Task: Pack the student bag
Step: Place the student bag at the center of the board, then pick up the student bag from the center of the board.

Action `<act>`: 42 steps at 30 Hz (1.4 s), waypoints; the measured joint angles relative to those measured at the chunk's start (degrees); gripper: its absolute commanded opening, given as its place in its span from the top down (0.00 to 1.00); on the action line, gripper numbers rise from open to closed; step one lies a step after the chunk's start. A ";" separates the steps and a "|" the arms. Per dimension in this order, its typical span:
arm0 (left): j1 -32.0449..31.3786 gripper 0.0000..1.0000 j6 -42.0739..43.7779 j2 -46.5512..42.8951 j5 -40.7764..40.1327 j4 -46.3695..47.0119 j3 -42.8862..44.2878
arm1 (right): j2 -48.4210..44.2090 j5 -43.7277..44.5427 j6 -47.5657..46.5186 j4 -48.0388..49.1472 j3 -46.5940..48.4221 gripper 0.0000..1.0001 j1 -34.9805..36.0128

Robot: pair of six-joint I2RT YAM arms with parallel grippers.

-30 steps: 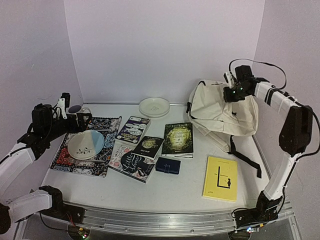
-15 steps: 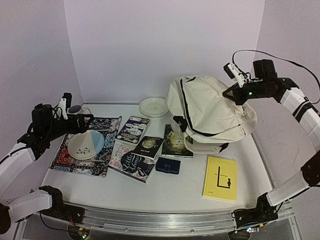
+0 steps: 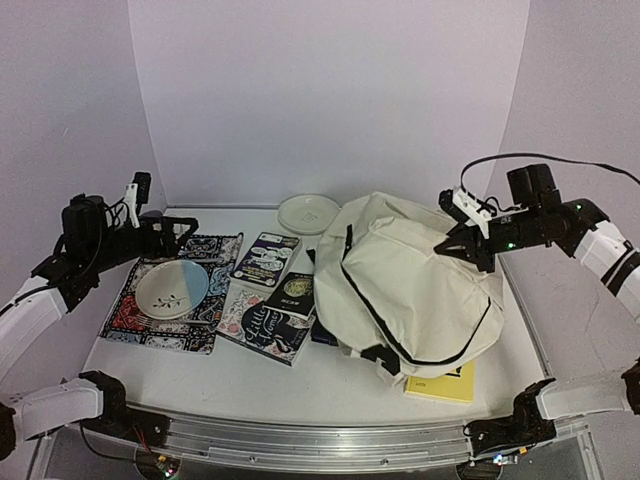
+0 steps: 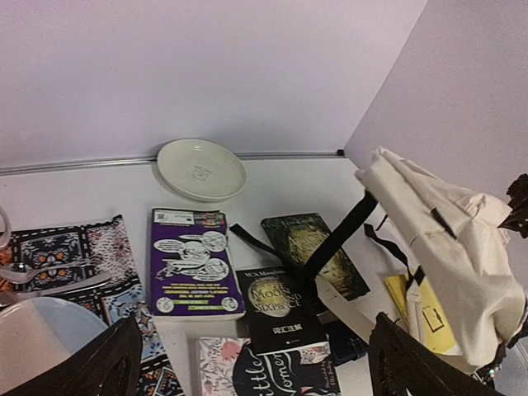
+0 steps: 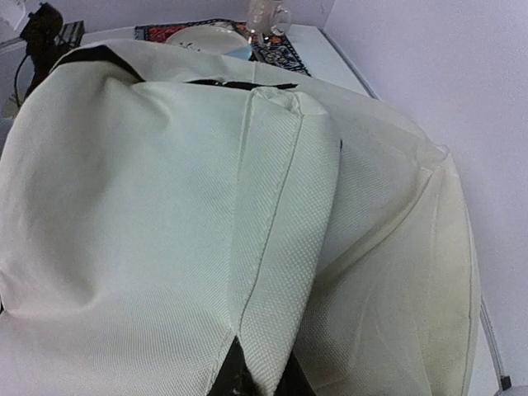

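Observation:
The student bag [image 3: 410,290] is a big cream backpack with black straps, hanging tilted over the table's middle right. My right gripper [image 3: 478,250] is shut on a cream fabric fold at the bag's top [image 5: 280,247], and the bag fills the right wrist view. The bag covers part of a yellow book [image 3: 440,382]. A purple book [image 3: 266,258], a black book [image 3: 295,293] and a floral book [image 3: 265,330] lie left of it. My left gripper [image 3: 185,228] is open and empty above the placemat; its wrist view shows the bag [image 4: 445,247] and a green book [image 4: 313,252].
A patterned placemat [image 3: 170,300] at the left holds a blue-and-cream plate [image 3: 172,288]. A white plate [image 3: 308,213] sits by the back wall. A glass mug [image 5: 266,15] stands at the mat's far corner. Walls close the back and both sides.
My right gripper has lifted the bag from the back right corner and swung it forward and left over the green book and wallet. My left arm rose slightly.

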 measured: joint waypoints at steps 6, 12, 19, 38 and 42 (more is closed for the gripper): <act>-12.78 0.07 -1.96 6.99 -2.80 -0.38 1.79 | 5.81 2.09 -7.20 2.47 -4.67 1.00 5.63; -22.93 0.07 -3.66 14.06 -8.32 -0.98 3.92 | 12.97 5.75 -12.03 7.42 -8.73 0.86 9.14; -31.01 0.07 -5.73 22.90 -13.73 -0.84 7.66 | 14.96 6.59 -8.72 14.57 -8.51 0.52 9.79; -39.22 0.08 -0.60 51.13 -16.20 3.85 27.70 | 8.08 30.97 49.11 19.41 -13.60 0.10 0.42; -39.99 0.12 2.47 56.67 -14.95 4.27 33.86 | 8.15 30.25 57.37 19.07 -18.41 0.08 -3.98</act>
